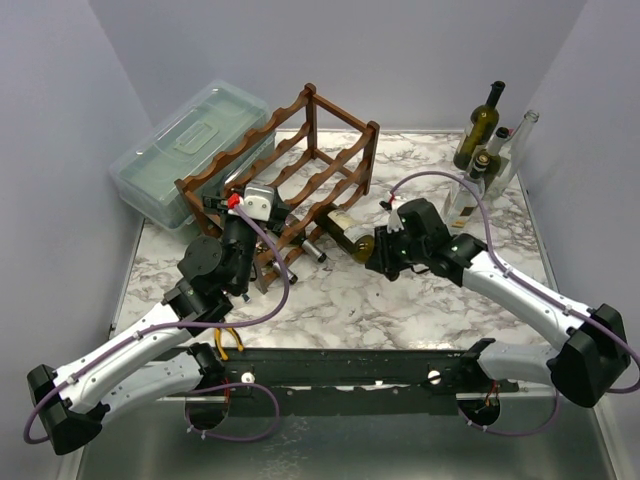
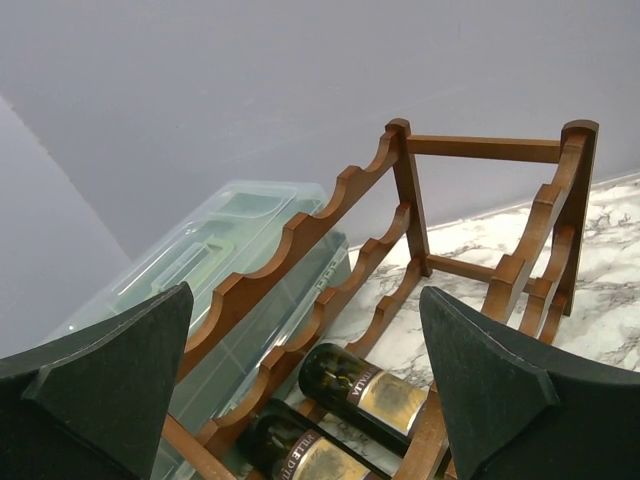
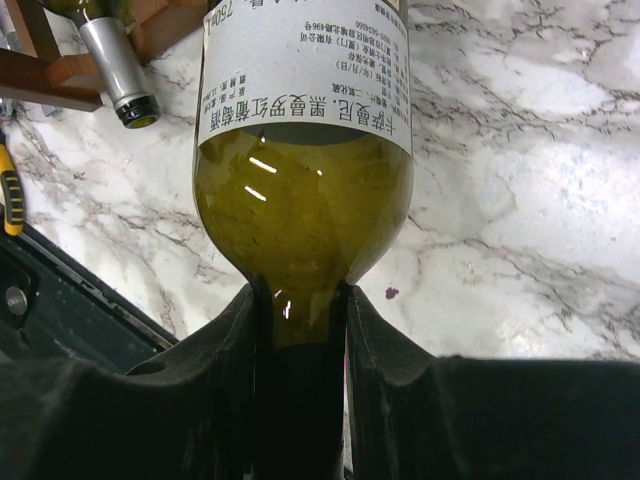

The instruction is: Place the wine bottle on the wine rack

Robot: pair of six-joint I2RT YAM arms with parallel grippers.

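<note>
The right claw (image 3: pixel 298 300) is pinching the wine bottle (image 1: pixel 347 231) by its neck, one dark finger (image 3: pixel 215 370) pressing on each side just below the shoulder. The bottle is lying nearly flat, low over the marble counter (image 1: pixel 400 310), with its base pointing toward the wine rack (image 1: pixel 300 165) and its neck pointing back toward the right arm. Its olive-green glass and white printed label are filling the right wrist view. The base is sitting right at the middle of the rack's open right-hand side (whether it is touching the wood there, I cannot tell).

The left claw (image 2: pixel 305 292) is hanging spread wide, gripping nothing, and is looking along the rack from its near left end. Through the gap between its fingers (image 2: pixel 110 390), the scalloped rails are showing in tiers. Two other bottles (image 2: pixel 355 392) are lying side by side in the bottom tier, labels up. One silver-capped neck (image 3: pixel 118 68) is sticking out of the rack just beside the held bottle.

A clear plastic box (image 1: pixel 190 150) with a lid is sitting behind the rack on the left, close against it. A group of upright bottles (image 1: pixel 484 140) is standing at the far right corner of the counter, well apart from the rack.
</note>
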